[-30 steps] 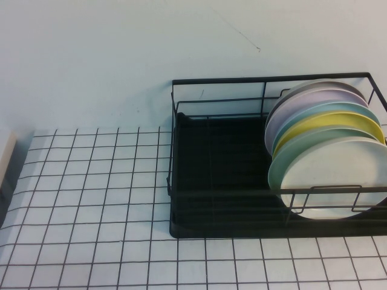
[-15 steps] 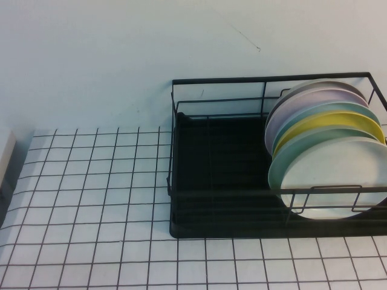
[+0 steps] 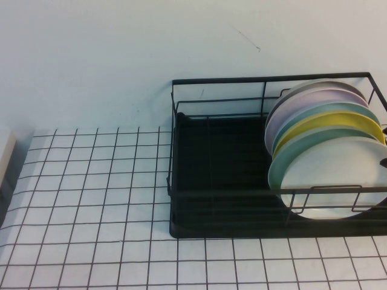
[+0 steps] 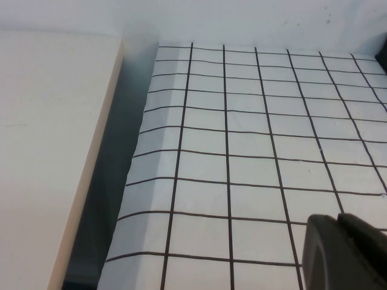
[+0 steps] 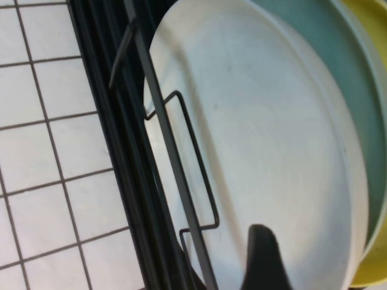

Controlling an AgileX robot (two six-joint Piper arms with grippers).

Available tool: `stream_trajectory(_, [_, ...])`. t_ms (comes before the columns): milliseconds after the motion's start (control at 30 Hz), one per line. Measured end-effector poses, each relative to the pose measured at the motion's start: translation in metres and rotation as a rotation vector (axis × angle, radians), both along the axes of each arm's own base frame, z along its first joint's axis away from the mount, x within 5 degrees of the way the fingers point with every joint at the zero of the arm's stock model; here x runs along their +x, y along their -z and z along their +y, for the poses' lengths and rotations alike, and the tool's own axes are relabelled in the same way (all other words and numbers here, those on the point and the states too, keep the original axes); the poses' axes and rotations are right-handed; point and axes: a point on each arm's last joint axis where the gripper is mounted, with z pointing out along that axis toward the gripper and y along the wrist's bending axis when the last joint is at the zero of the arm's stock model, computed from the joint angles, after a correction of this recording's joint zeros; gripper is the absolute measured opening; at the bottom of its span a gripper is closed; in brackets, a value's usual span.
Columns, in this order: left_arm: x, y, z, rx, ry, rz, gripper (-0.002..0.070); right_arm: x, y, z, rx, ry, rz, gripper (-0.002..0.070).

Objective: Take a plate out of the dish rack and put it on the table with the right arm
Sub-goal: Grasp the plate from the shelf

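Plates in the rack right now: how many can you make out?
5, stacked at the right end of the dish rack: off-white plate in front, then mint-green, yellow, teal, lavender. A grey rim behind may be a sixth.

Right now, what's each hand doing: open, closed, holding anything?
Left hand: over the table, cannot be told.
Right hand: open, holding nothing, at the plate in the dish rack.

No readable text, label, brand, number or sign is showing anywhere on the plates, the dish rack (image 3: 217,181), the gridded table (image 3: 91,199) or the wall behind them.
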Motion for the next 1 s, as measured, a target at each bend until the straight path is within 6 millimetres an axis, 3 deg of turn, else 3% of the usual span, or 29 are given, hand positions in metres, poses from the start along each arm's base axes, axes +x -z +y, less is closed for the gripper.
stream_trajectory(267, [0.000, 0.000, 0.000, 0.000, 0.000, 0.000, -0.0004, 0.008, 0.009, 0.021, -0.025, -0.064, -0.025, 0.0389])
stream_trajectory(533, [0.000, 0.000, 0.000, 0.000, 0.000, 0.000, -0.0004, 0.016, 0.018, 0.024, -0.039, -0.055, -0.032, 0.0368])
stream_trajectory(700, [0.000, 0.000, 0.000, 0.000, 0.000, 0.000, -0.0004, 0.022, 0.024, 0.023, -0.051, -0.039, -0.039, 0.0270])
stream_trajectory(867, [0.000, 0.000, 0.000, 0.000, 0.000, 0.000, -0.0004, 0.028, 0.024, 0.021, -0.057, 0.008, -0.071, 0.0089])
stream_trajectory(1000, [0.000, 0.000, 0.000, 0.000, 0.000, 0.000, -0.0004, 0.028, 0.024, 0.020, -0.060, 0.016, -0.080, 0.0079])
